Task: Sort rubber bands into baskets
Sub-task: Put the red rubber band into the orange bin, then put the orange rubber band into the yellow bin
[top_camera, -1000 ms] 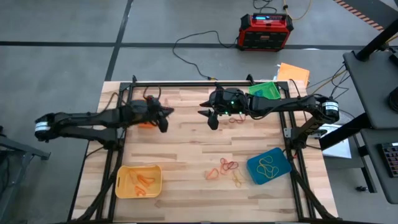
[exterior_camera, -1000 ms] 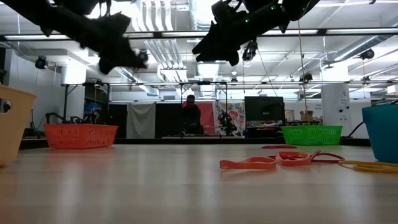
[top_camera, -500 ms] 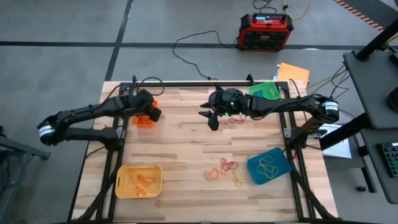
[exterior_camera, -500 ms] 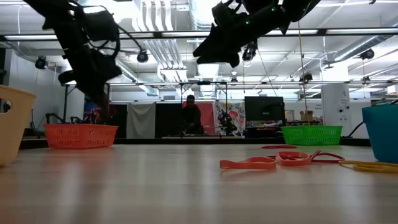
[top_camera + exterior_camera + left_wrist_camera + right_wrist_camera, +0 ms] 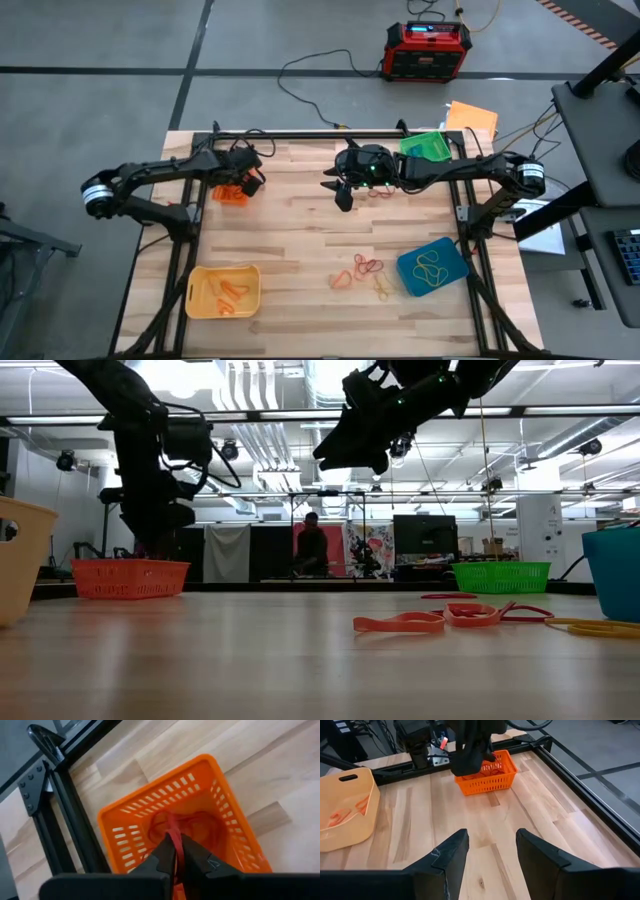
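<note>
My left gripper (image 5: 250,184) points down over the orange basket (image 5: 232,195) at the table's far left and is shut on a red rubber band (image 5: 173,832). Several red bands lie in that basket (image 5: 200,827). My right gripper (image 5: 343,196) hovers open and empty above the far middle of the table. Several loose red, orange and yellow bands (image 5: 362,268) lie flat on the table near the blue basket (image 5: 432,266). The yellow basket (image 5: 222,290) holds orange bands. The green basket (image 5: 428,146) stands at the far right. My left gripper pinches the red rubber band (image 5: 175,851) between its two fingers, which come from above and point down into the orange basket. The band's free part (image 5: 171,822) reaches past the fingertips toward the basket's floor. I cannot tell whether it touches the bands below.
A black frame rail (image 5: 300,134) runs along the far edge, with posts at both sides. A red-black box (image 5: 428,50) and cables lie on the floor beyond. A person (image 5: 312,550) stands far behind the table.
My left gripper has swung left and down over the orange basket, and has tipped from nearly level to pointing down. It has carried the red band along.
</note>
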